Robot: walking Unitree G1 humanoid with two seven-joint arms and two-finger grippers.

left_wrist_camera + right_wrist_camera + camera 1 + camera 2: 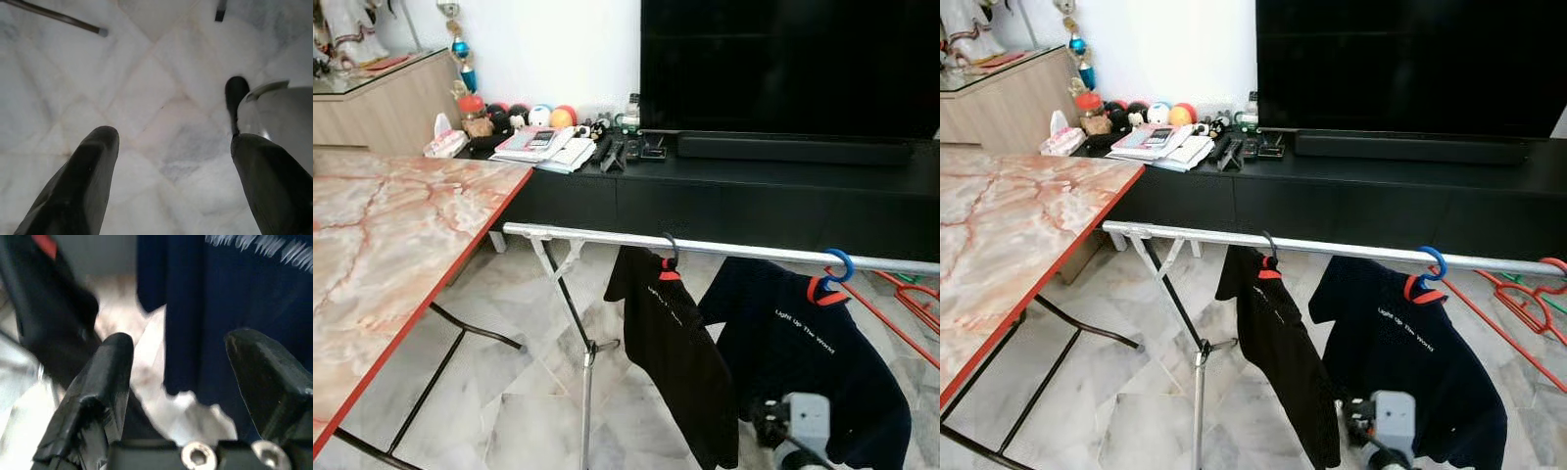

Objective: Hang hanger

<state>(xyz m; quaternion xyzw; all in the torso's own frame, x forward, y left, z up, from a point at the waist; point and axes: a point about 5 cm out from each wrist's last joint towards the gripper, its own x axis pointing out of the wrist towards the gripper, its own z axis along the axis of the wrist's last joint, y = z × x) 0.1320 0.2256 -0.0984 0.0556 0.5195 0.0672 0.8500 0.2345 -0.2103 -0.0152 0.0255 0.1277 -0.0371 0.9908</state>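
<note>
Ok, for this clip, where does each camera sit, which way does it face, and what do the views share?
Left eye, head: looks forward and down at the clothes rail holding a black T-shirt and navy T-shirt.
Right eye, head: same scene, slightly shifted; right arm's wrist at the bottom.
Left wrist: along the open left tool, down at marble floor.
Right wrist: along the open right tool, toward the navy T-shirt.
Shared: both eyes and the right wrist see both shirts.

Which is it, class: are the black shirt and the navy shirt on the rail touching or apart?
Apart. The left eye view shows floor between the black shirt and navy shirt along the rail.
</note>
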